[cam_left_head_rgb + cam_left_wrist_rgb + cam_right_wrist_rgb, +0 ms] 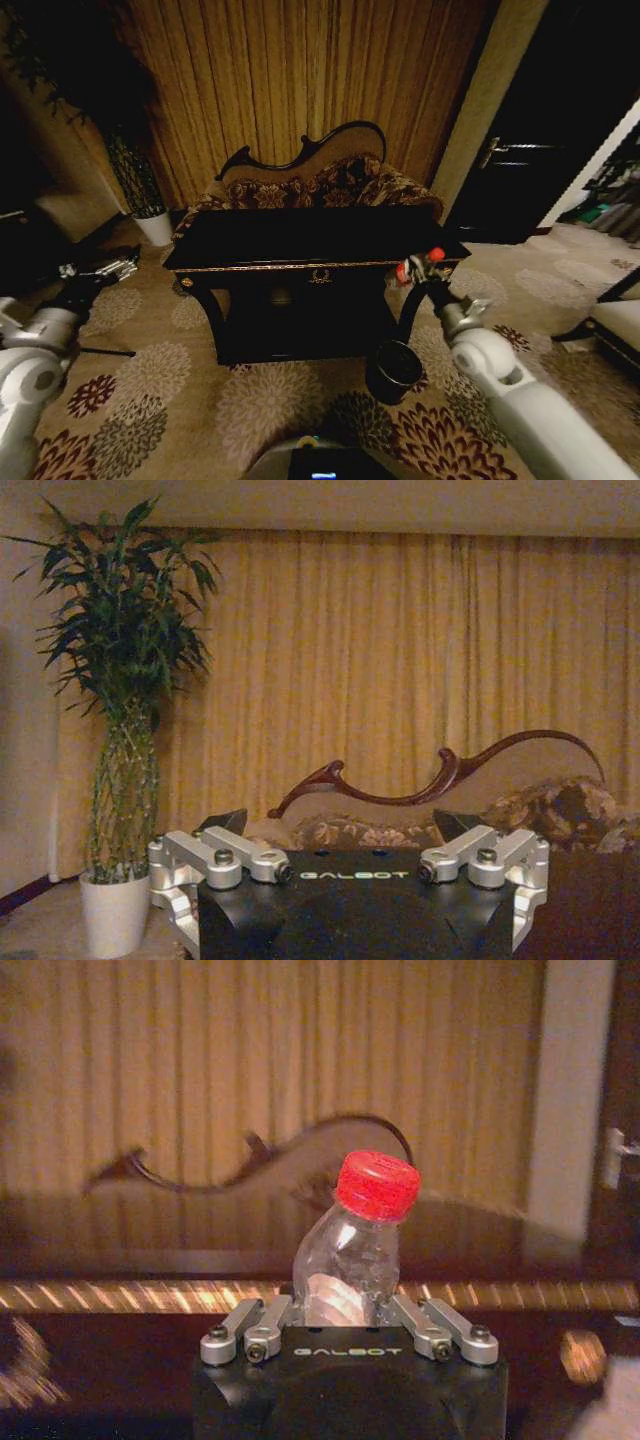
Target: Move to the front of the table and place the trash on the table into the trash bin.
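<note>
The black glossy table (300,240) with gold trim stands straight ahead, in front of a carved-back sofa. Off its front right corner my right gripper (418,272) is shut on a clear plastic bottle (424,262) with a red cap. In the right wrist view the bottle (352,1250) stands tilted between the jaws of the right gripper (345,1312), with the table's gold edge (130,1295) behind it. The round dark trash bin (393,370) sits on the carpet below this gripper, by the table's right leg. My left gripper (98,270) hangs open at the far left, away from the table, and holds nothing (340,825).
A patterned sofa (310,185) backs the table against gold curtains. A tall plant in a white pot (155,228) stands at the left. A dark door (540,150) is at the right. Floral carpet (190,390) spreads around the table's front.
</note>
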`<state>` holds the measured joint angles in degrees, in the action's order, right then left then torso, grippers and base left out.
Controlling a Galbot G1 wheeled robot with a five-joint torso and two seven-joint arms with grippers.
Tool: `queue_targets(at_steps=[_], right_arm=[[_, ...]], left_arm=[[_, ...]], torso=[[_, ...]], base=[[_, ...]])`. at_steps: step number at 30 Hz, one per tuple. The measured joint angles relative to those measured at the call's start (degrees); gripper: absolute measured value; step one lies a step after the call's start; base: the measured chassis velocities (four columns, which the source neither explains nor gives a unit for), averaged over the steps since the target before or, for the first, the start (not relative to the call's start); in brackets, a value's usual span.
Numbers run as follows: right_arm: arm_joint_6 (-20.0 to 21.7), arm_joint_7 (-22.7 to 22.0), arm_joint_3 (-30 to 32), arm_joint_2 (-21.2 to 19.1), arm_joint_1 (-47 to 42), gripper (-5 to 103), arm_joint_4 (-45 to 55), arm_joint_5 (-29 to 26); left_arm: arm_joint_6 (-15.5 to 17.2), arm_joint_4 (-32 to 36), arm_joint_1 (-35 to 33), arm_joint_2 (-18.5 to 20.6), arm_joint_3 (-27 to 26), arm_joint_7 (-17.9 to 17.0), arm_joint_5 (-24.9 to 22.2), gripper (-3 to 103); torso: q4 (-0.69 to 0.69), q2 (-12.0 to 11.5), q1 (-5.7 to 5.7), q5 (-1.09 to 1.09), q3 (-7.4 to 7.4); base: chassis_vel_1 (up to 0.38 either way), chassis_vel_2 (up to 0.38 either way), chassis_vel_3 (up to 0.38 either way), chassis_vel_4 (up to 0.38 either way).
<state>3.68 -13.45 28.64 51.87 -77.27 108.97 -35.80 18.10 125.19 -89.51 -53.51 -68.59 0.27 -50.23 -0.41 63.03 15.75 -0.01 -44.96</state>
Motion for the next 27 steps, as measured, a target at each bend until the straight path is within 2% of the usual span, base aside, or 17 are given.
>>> queue_targets(at_steps=[2, 3, 5, 6, 8, 17, 22, 27], right_arm=[[-4.7, 1.8, -1.4, 2.6, 0.8, 29, -8.1, 3.6], [-4.7, 1.8, -1.4, 2.6, 0.8, 29, -8.1, 3.6], [-6.7, 2.9, -2.1, 4.8, 2.2, 29, -15.3, 4.8], [-6.7, 2.9, -2.1, 4.8, 2.2, 29, -15.3, 4.8], [-7.4, 3.6, -2.5, 6.0, 4.0, 29, -22.8, 5.6], [-7.5, 5.4, -3.0, 8.7, 8.0, 29, -39.3, 9.5], [-7.6, 5.9, -3.2, 11.1, 9.6, 29, -44.7, 11.0], [-7.8, 5.9, -3.3, 13.5, 10.3, 29, -45.6, 10.8]], left_arm=[[0.0, -0.2, -0.7, 0.0, -1.1, 0.2, -0.2, 100], [0.0, -0.2, -0.7, 0.0, -1.1, 0.2, -0.2, 100], [-0.2, -0.2, -1.4, 0.2, -2.0, 0.3, -0.4, 100], [-0.2, -0.2, -1.4, 0.2, -2.0, 0.3, -0.4, 100], [-0.2, -0.2, -1.9, 0.2, -2.5, 0.5, -0.4, 100], [-0.3, 0.7, -2.2, -0.3, -2.3, 0.7, -0.3, 100], [-0.3, 1.2, -2.4, -0.5, -2.2, 0.7, -0.1, 100], [-0.3, 1.5, -3.0, -0.9, -2.3, 0.7, 0.0, 100]], torso=[[-0.01, 0.0, 0.02, 0.02, -0.01], [-0.01, 0.0, 0.02, 0.02, -0.01], [0.0, 0.0, 0.0, 0.02, 0.01], [0.0, 0.0, 0.0, 0.02, 0.01], [0.0, 0.0, -0.03, 0.01, 0.02], [-0.01, 0.0, -0.03, 0.01, 0.01], [-0.01, 0.0, -0.03, 0.01, 0.02], [-0.01, 0.0, -0.02, 0.01, 0.02]], base=[[0.0, 0.0, 0.0, 0.0], [0.0, 0.0, 0.0, 0.0], [0.0, 0.0, 0.0, 0.0], [0.0, 0.0, 0.0, 0.0], [0.0, 0.0, 0.0, 0.0], [0.0, 0.0, 0.0, 0.0], [0.0, 0.0, 0.0, 0.0], [0.0, 0.0, 0.0, 0.0]])
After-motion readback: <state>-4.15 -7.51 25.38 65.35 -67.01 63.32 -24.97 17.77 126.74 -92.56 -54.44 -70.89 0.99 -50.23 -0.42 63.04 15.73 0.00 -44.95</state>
